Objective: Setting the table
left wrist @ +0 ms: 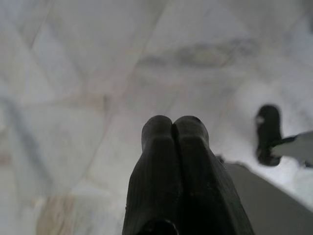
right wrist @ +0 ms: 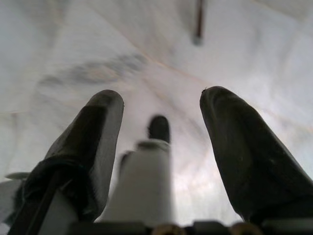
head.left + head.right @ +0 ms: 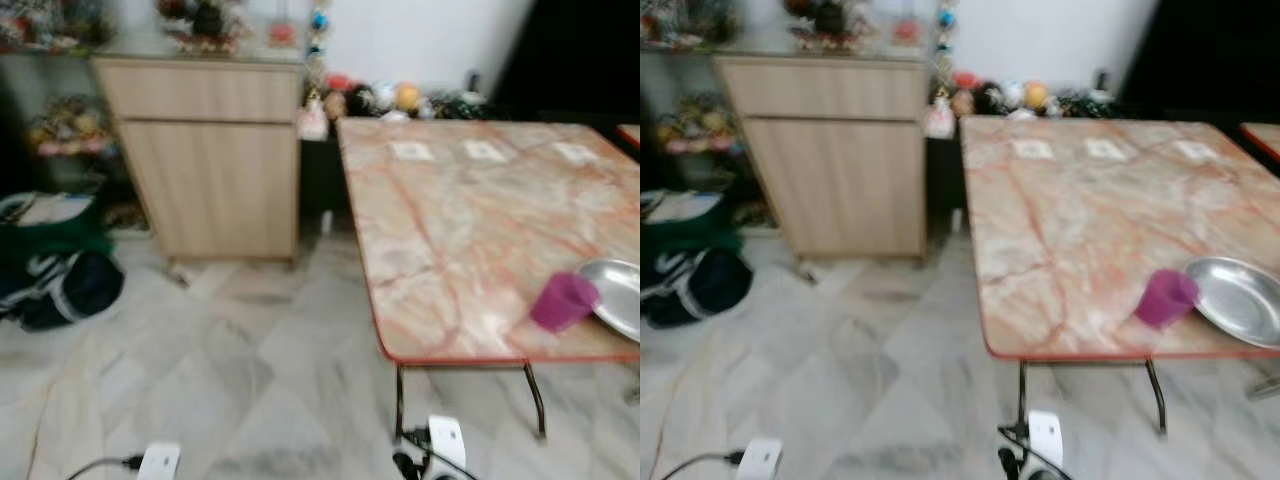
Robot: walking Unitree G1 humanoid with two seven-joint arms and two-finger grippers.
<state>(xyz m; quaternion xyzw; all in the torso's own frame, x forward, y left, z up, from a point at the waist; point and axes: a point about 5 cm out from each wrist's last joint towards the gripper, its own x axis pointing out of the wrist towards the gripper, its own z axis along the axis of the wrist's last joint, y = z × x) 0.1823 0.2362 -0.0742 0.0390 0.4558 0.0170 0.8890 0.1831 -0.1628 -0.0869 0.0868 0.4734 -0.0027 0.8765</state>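
Well apart: cup (image 3: 563,300), right hand (image 2: 161,105).

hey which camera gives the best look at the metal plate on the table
The right eye view: the metal plate lies almost whole near the table's near edge, right beside the purple cup. In the left eye view the frame's right edge cuts the plate off. Both wrist views point at the floor, with no plate to judge.

Left gripper (image 1: 172,128): two rounded matte-black fingers, ribbed toward the base. Right gripper (image 2: 161,115): two thicker black fingers with blunt tips, a person's leg in pale trousers seen between them. Head views: white wrist blocks (image 3: 447,440) with black cables (image 3: 100,464).
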